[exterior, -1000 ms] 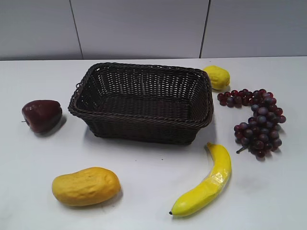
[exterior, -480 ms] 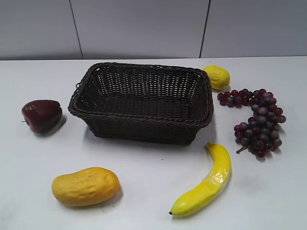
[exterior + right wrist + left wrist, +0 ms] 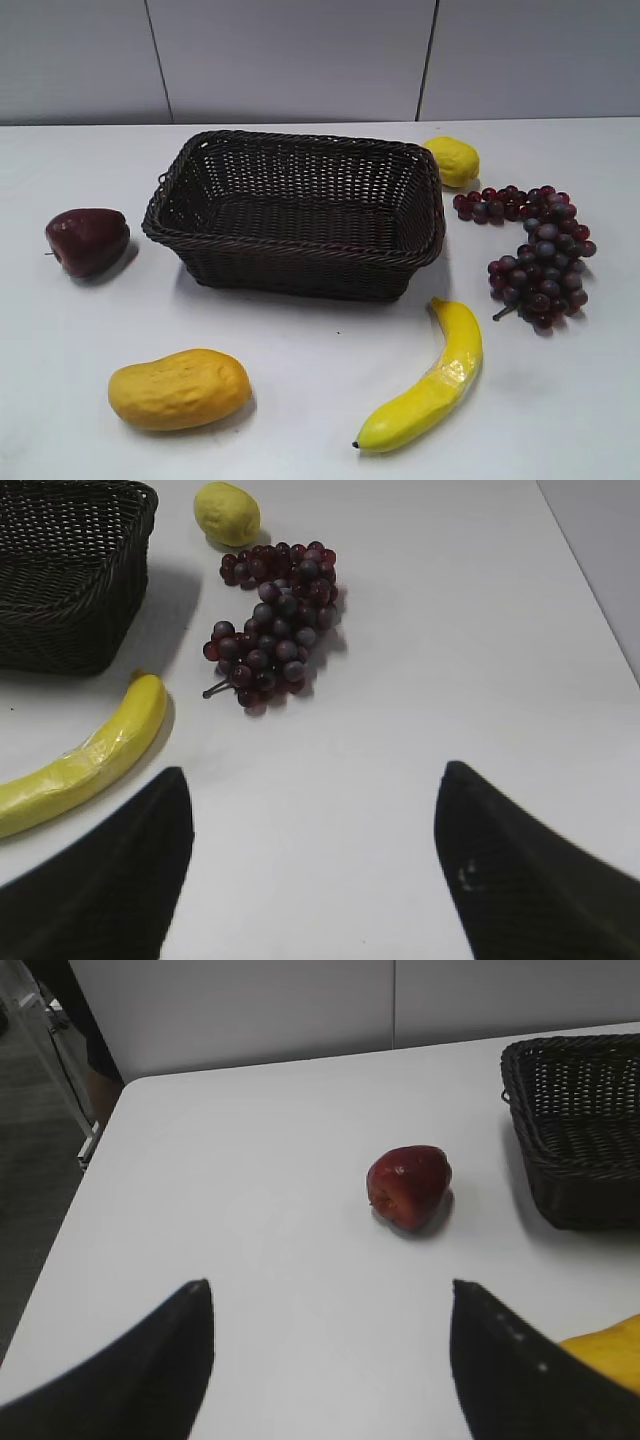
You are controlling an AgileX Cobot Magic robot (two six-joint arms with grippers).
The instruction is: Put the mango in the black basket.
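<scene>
Exterior camera looks down at a slant across the table (image 3: pixel 320 350); both wrist cameras hover above opposite ends, each catching the black basket (image 3: pixel 296 212) at frame's edge.

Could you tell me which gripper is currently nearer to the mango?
Left. The mango shows at the lower right edge of the left wrist view, right beside the open left gripper. The right gripper, also open, faces the banana and grapes; no mango appears there.

One basket (image 3: pixel 296 213), one mango (image 3: pixel 179 389), one banana (image 3: pixel 430 386), one lemon (image 3: pixel 452 161), one apple (image 3: pixel 87 241), one grape bunch (image 3: pixel 535 252); two grippers, left (image 3: pixel 330 1345) and right (image 3: pixel 312 855).
</scene>
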